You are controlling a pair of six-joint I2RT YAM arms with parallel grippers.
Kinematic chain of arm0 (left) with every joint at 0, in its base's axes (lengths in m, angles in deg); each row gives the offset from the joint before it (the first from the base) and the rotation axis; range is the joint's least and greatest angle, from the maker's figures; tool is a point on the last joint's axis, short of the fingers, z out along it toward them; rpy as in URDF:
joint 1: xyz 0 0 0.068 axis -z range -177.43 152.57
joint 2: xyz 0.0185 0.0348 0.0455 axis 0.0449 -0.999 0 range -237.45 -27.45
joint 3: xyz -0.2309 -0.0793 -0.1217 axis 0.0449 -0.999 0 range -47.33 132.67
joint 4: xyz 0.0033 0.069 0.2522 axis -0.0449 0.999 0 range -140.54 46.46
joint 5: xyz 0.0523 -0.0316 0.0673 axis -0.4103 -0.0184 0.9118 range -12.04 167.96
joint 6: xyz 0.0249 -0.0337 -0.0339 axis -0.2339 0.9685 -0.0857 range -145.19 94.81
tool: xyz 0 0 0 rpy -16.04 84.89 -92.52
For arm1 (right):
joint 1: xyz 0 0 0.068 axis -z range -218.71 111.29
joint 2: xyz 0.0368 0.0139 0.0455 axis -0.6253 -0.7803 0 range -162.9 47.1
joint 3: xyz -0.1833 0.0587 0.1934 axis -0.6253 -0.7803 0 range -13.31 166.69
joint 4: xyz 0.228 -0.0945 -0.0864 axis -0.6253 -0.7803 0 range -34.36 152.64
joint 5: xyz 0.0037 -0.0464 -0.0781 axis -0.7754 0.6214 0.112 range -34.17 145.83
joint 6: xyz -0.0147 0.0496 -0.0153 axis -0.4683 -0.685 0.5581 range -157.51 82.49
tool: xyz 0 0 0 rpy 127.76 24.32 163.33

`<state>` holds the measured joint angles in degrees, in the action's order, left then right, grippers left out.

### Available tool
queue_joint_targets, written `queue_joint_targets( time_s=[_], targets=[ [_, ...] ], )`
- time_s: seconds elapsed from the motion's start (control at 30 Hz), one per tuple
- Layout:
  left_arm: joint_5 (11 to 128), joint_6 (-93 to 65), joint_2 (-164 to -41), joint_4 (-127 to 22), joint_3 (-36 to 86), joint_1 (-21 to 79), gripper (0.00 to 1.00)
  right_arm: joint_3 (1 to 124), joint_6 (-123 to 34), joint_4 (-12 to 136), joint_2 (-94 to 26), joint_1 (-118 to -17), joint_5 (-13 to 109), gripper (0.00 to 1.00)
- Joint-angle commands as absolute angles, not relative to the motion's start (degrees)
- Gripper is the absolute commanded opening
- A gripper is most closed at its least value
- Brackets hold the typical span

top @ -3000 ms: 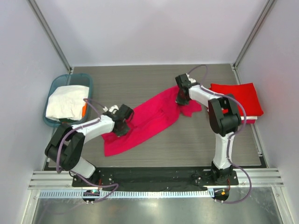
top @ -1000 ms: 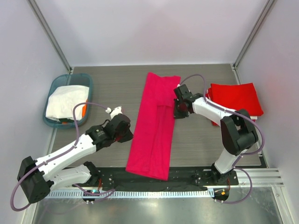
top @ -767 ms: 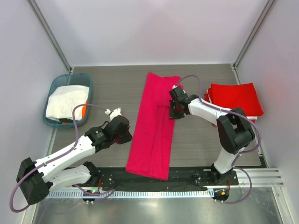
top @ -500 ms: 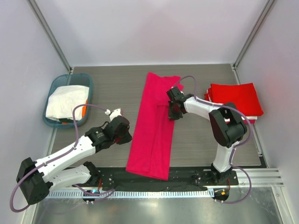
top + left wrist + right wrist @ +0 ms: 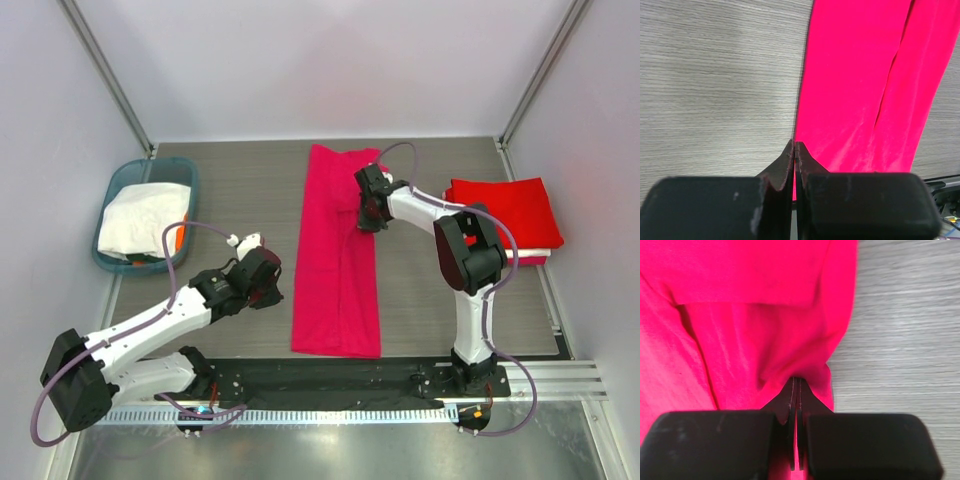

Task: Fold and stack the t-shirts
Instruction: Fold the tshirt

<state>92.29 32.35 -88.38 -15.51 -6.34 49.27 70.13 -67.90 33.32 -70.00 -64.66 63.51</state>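
The magenta-pink t-shirt (image 5: pixel 335 270) lies as a long narrow strip down the middle of the table, from the far edge to the near edge. It also shows in the left wrist view (image 5: pixel 855 75) and the right wrist view (image 5: pixel 750 330). My right gripper (image 5: pixel 364 215) (image 5: pixel 796 379) is shut on a bunched fold at the strip's upper right edge. My left gripper (image 5: pixel 282 292) (image 5: pixel 794 143) is shut at the strip's left edge, with nothing between its jaws. Folded red t-shirts (image 5: pixel 505 210) are stacked at the right. A white t-shirt (image 5: pixel 140 220) lies in the basket.
The teal basket (image 5: pixel 150 168) stands at the far left with something orange (image 5: pixel 181 235) beside the white cloth. A white layer (image 5: pixel 535 255) shows under the red stack. Frame posts and walls close in the table on both sides.
Three seconds ago the pink shirt lay crumpled and diagonal; it was then spread into a strip. In the last half second my right gripper pulled its top farther back and the near end swung right.
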Motion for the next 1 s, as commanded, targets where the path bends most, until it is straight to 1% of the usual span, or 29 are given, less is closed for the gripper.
queue_joint_targets(
  time_s=[0.0,0.1,0.17,0.2,0.23,0.27,0.3,0.4,0.47,0.57,0.7,0.83,0.9,0.93,0.97],
  targets=[
    [92.29,31.14,-88.01,-15.82,-5.67,48.89,0.00,70.80,-67.65,31.00,-70.42,-64.28,66.73,0.01],
    [90.89,31.15,-87.13,-16.43,-6.55,48.89,0.00,66.86,-67.83,31.35,-66.47,-64.37,66.12,0.02],
    [89.30,31.15,-86.69,-17.13,-7.34,48.89,0.00,62.48,-68.10,31.79,-61.73,-64.37,66.11,0.10],
    [87.38,31.15,-86.51,-18.09,-8.13,48.89,0.00,60.97,-68.10,32.40,-59.88,-64.55,66.29,0.23],
    [86.58,31.15,-86.43,-18.45,-8.40,48.89,0.00,59.47,-68.10,32.76,-58.12,-64.63,66.64,0.32],
    [85.88,31.15,-86.51,-18.89,-9.01,48.89,0.00,57.20,-67.92,32.85,-54.19,-64.72,66.64,0.38],
    [85.09,31.06,-86.69,-19.33,-9.36,48.98,0.01,56.13,-67.75,32.85,-52.32,-64.81,66.64,0.40],
    [82.53,30.53,-86.25,-20.83,-10.77,48.98,0.06,51.21,-68.09,32.50,-44.42,-64.90,65.42,0.40],
    [81.31,30.62,-86.07,-21.79,-11.82,48.98,0.07,46.48,-69.06,32.59,-38.63,-65.42,63.67,0.41],
    [80.16,30.88,-86.07,-22.49,-12.70,49.07,0.08,39.35,-70.99,32.85,-33.08,-67.44,61.30,0.38],
    [78.14,30.36,-87.04,-23.90,-14.11,49.07,0.12,30.12,-77.82,32.50,-22.90,-71.57,58.83,0.38],
    [74.63,30.35,-88.71,-24.78,-14.90,49.07,0.16,21.60,-85.38,32.50,-15.50,-77.02,56.80,0.39],
    [73.57,30.35,-89.24,-25.22,-15.34,49.07,0.20,19.39,-88.91,31.54,-13.20,-79.56,56.53,0.40],
    [72.43,30.35,-89.50,-25.14,-15.43,49.07,0.21,17.38,-91.97,31.27,-11.54,-80.45,53.92,0.40],
    [71.90,30.35,-89.59,-25.13,-15.69,49.16,0.25,16.40,-93.65,31.44,-10.91,-81.50,53.29,0.40]
  ],
)
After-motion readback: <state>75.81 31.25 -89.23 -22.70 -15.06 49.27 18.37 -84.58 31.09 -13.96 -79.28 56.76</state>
